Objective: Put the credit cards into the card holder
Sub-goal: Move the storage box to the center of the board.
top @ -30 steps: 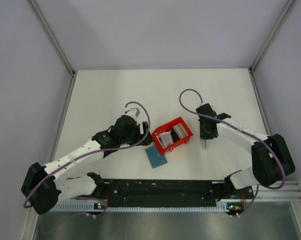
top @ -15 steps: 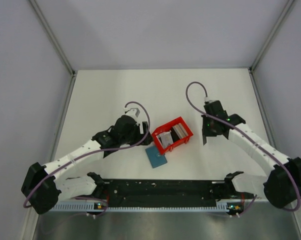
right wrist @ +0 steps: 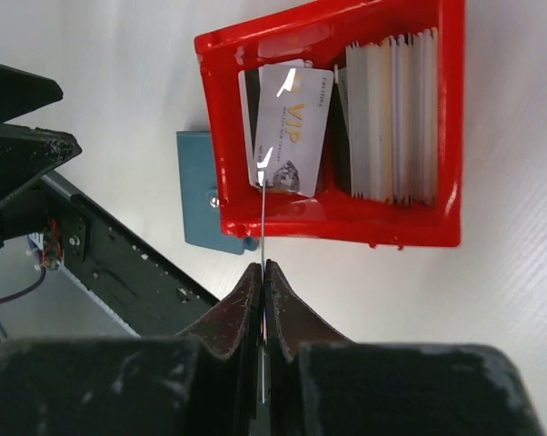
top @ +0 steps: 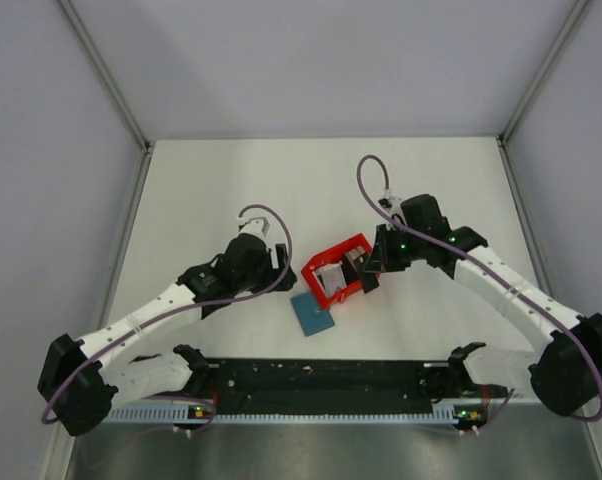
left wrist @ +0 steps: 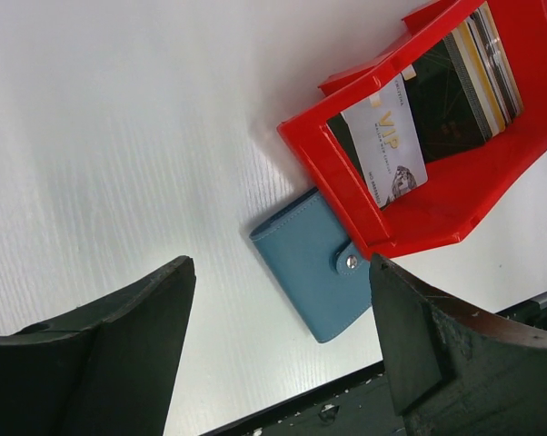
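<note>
Plastic, glossy and red, forms the rectangular open-topped tray (top: 308,277) on the matte white counter (top: 211,180), with credit cards (top: 333,275) inside. The square teal card holder (top: 312,315) lies flat at the tray's seven o'clock, against its corner. The left tool (top: 281,265) sits at the tray's nine o'clock, the right tool (top: 373,262) at three.

Left wrist: blunt black fingers stand wide apart, holding nothing. The holder's flap is closed by a pale snap (left wrist: 351,263).

Right wrist: the tool is clamped on a thin card (right wrist: 263,227) seen edge-on. A silver VIP card (right wrist: 292,132) leans beside an upright stack (right wrist: 392,118).
</note>
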Controlling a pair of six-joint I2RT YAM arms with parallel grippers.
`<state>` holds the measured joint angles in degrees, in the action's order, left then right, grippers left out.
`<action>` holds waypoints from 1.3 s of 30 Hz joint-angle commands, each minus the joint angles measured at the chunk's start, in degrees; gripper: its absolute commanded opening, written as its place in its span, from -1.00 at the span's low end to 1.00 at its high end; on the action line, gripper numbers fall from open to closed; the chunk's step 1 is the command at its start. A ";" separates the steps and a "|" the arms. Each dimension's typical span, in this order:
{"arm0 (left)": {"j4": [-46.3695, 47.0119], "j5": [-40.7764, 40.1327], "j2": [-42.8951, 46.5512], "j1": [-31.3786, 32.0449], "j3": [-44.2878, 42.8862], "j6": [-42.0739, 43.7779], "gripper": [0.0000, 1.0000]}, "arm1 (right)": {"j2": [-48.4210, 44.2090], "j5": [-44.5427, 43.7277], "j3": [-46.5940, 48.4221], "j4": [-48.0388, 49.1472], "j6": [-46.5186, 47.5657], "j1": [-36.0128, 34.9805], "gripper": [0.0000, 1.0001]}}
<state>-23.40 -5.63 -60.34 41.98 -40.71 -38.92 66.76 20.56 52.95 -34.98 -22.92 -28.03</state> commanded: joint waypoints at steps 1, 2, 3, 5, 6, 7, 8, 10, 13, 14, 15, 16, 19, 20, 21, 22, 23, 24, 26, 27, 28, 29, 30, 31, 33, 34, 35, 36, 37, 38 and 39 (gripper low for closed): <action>-1.03 -1.76 2.94 -0.23 0.36 -0.90 0.63 | 4.15 -0.43 2.86 8.60 -3.89 -2.47 -1.00; -1.21 -1.67 3.29 -0.32 0.45 -0.99 0.63 | 5.56 -1.13 3.47 9.31 -4.15 -2.47 -1.00; -1.47 -1.67 3.56 -0.32 0.63 -1.16 0.63 | 6.70 -2.26 4.09 9.93 -4.15 -2.55 -1.00; -1.91 -1.75 4.09 -0.32 1.07 -1.34 0.63 | 8.64 -6.03 5.58 10.37 -3.80 -2.55 -1.00; -2.00 -1.75 4.35 -0.32 1.16 -1.34 0.63 | 9.52 -7.45 6.98 10.37 -2.84 -2.64 -1.00; -2.09 -1.84 4.52 -0.23 1.24 -1.42 0.63 | 10.57 -8.59 8.12 10.29 -1.79 -2.64 -1.00; -2.18 -1.84 4.61 -0.32 1.51 -1.51 0.63 | 11.97 -9.65 9.18 10.28 -0.91 -2.56 -1.00; -2.26 -1.93 4.79 -0.40 1.51 -1.60 0.63 | 13.65 -11.15 10.68 10.20 1.28 -2.64 -1.00; -2.27 -2.02 5.05 -0.40 1.42 -1.43 0.63 | 15.06 -13.25 11.04 8.54 5.76 -2.64 -1.00; -2.27 -2.11 5.14 -0.40 1.33 -1.25 0.63 | 15.24 -13.52 10.77 8.18 7.43 -2.56 -1.00; -2.44 -2.11 5.23 -0.40 1.33 -1.16 0.63 | 15.07 -13.61 10.51 7.91 9.62 -2.47 -1.00; -2.44 -2.37 5.23 -0.49 1.42 -1.07 0.63 | 15.24 -14.40 9.99 7.48 11.39 -2.47 -1.00; -1.92 -2.11 5.14 -0.49 1.33 -0.46 0.63 | 15.76 -14.24 9.02 6.77 15.70 -2.03 -1.00; -1.48 -2.02 5.05 -0.40 1.25 -0.28 0.63 | 16.46 -14.14 8.67 6.77 16.84 -1.77 -1.00; -1.13 -1.93 4.88 -0.49 1.33 -0.20 0.63 | 16.82 -14.75 8.49 6.42 17.72 -1.68 -1.00; -1.04 -1.93 4.70 -0.49 1.16 -0.20 0.63 | 17.26 -15.10 8.31 6.42 18.17 -1.24 -1.00; -1.12 -2.02 4.61 -0.49 1.07 0.07 0.63 | 17.52 -15.63 8.31 6.16 18.61 -0.98 -1.00; -1.04 -2.02 4.44 -0.49 0.90 0.24 0.63 | 17.79 -16.24 8.31 6.07 18.96 -0.62 -1.00; -1.21 -2.02 4.44 -0.49 0.63 0.42 0.63 | 17.79 -17.74 7.87 6.15 20.01 -0.01 -1.00; -1.21 -2.11 4.44 -0.40 0.63 0.59 0.63 | 17.79 -18.61 7.87 6.07 20.45 0.43 -1.00; -1.30 -2.02 4.35 -0.49 0.54 0.60 0.64 | 17.79 -19.32 7.96 5.98 20.63 0.96 -1.00; -1.21 -1.93 4.44 -0.49 0.54 0.60 0.64 | 17.70 -19.50 7.96 5.98 20.89 1.48 -1.00; -1.12 -1.76 4.35 -0.49 0.63 0.60 0.64 | 17.70 -19.85 8.13 5.89 21.07 1.92 -1.00; -1.12 -1.67 4.35 -0.49 0.54 0.68 0.63 | 17.70 -22.12 8.22 5.89 21.25 2.10 -1.00; -1.12 -1.49 4.44 -0.49 0.63 0.68 0.64 | 17.88 -23.80 8.49 5.63 22.30 2.63 -1.00; -1.12 -1.49 4.44 -0.40 0.63 0.77 0.64 | 17.79 -23.98 8.57 5.63 22.56 3.15 -1.00; -1.12 -1.40 4.44 -0.49 0.80 0.95 0.64 | 17.79 -25.20 8.66 5.71 22.57 3.42 -1.00; -1.21 -1.32 4.61 -0.49 0.89 0.86 0.63 | 17.70 -26.00 9.01 5.28 22.57 3.68 -1.00; -1.21 -1.23 4.53 -0.49 0.89 1.03 0.64 | 17.53 -26.53 8.93 5.28 22.57 3.86 -1.00; -1.04 -1.14 4.44 -0.49 0.98 1.04 0.64 | 17.35 -26.97 9.01 5.27 24.74 3.95 -1.00; -0.86 -0.88 4.44 -0.49 1.24 0.95 0.64 | 17.26 -27.23 9.10 5.27 25.02 4.04 -1.00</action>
<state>-26.15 -6.92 -56.38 41.71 -39.70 -38.81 84.53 -1.93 60.73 -29.87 -1.74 -25.23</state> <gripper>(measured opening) 0.818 0.006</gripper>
